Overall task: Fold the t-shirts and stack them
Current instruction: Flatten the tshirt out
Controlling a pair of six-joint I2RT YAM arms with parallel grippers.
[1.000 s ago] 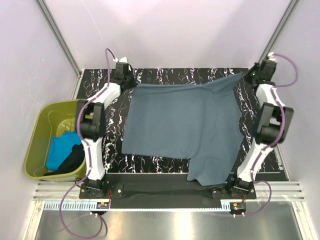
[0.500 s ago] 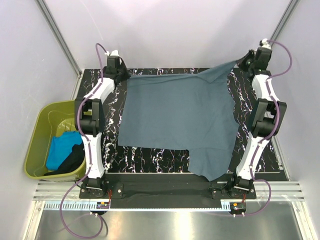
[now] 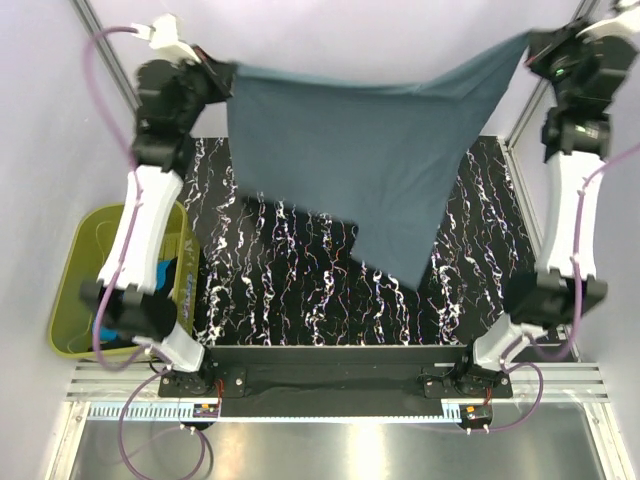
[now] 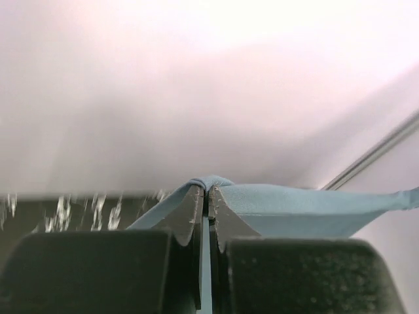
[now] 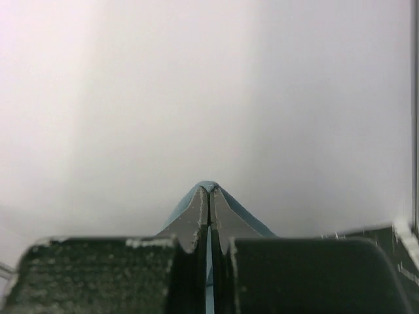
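Slate grey-blue t-shirt [image 3: 350, 150] is hanging in the air over the far half of the table [image 3: 300, 290], stretched between both arms. Left gripper [image 3: 222, 78] is pinching one top corner above the far left corner, jaws clamped on cloth. Right gripper [image 3: 528, 45] is pinching the other above the far right corner. Turquoise t-shirt [image 3: 168, 278] is lying in the olive tub [image 3: 65, 300] off the left edge.

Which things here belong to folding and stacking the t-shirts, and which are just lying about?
Job in hand:
- grey shirt, held up by the left gripper and right gripper
- turquoise shirt, in the tub

Lying about:
- tub
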